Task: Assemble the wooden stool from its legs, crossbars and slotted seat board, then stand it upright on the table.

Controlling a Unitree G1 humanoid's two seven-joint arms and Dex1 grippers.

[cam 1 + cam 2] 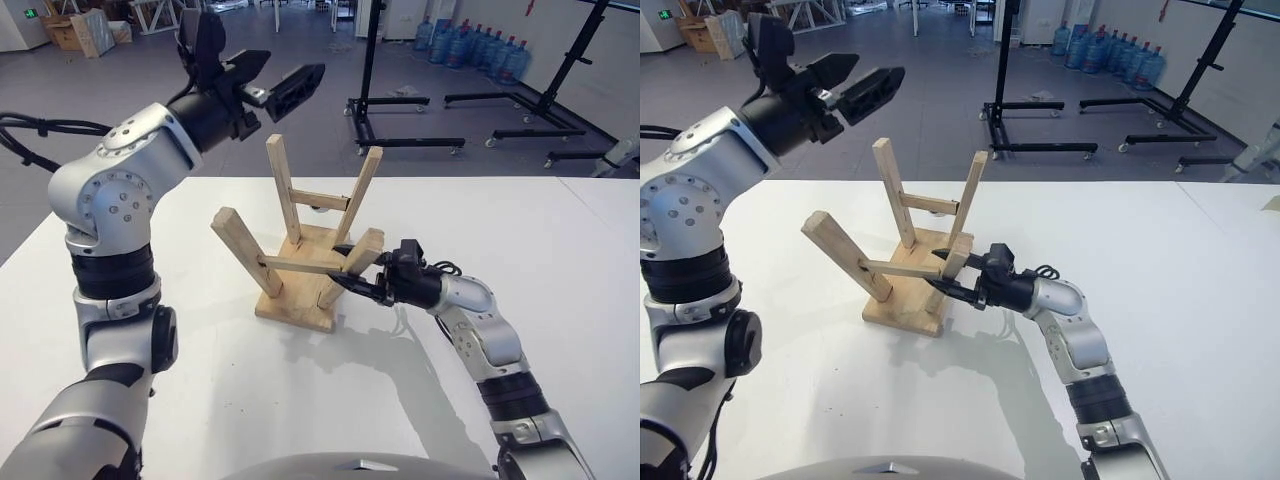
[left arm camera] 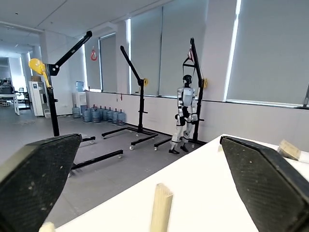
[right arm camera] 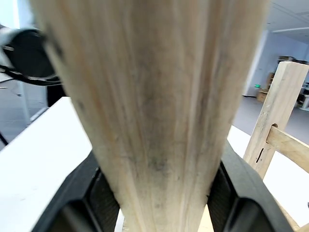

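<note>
On the white bench (image 1: 200, 400) the stool (image 1: 300, 250) stands upside down at centre and looks mostly assembled. Its seat board (image 1: 295, 308) lies flat, with four legs up and crossbars (image 1: 300, 266) between them. The right gripper (image 1: 350, 281) pinches the near-right leg (image 1: 366, 250) in its jaws. The left leg (image 1: 238, 245) leans outward. Squaring up and turning upright likely remain. Far left, the left gripper (image 1: 292, 68) hangs raised with its jaws spread, holding nothing.
</note>
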